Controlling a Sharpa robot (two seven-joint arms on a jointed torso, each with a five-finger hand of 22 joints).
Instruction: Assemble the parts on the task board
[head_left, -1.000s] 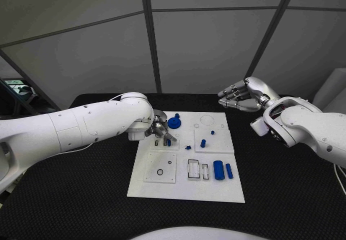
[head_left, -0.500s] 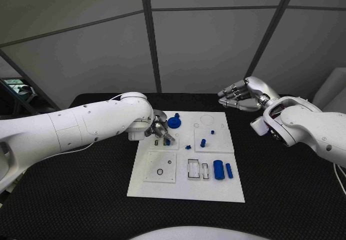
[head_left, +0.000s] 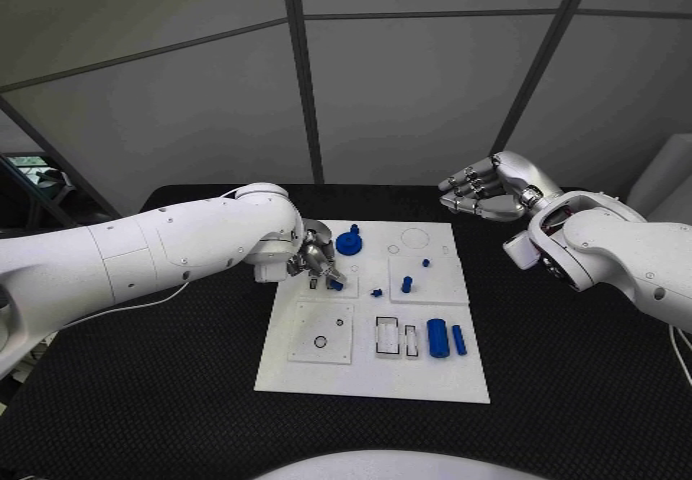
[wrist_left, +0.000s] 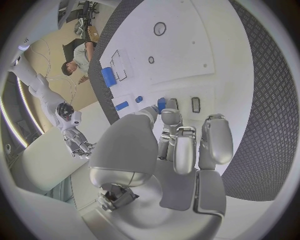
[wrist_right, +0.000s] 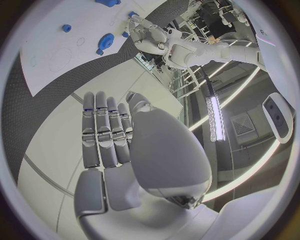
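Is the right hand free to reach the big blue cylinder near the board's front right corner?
Probably yes. The right hand hangs curled and empty behind the task board, and the big blue cylinder lies exposed on the board's right side. The left hand works on the other side.

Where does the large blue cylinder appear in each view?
Head view: the large blue cylinder lies on the near right part of the task board, beside a thinner blue bar.
Left wrist view: it lies beside the outlined slots, beyond the left hand.
Right wrist view: not in it.
Shared landmark: the white task board.
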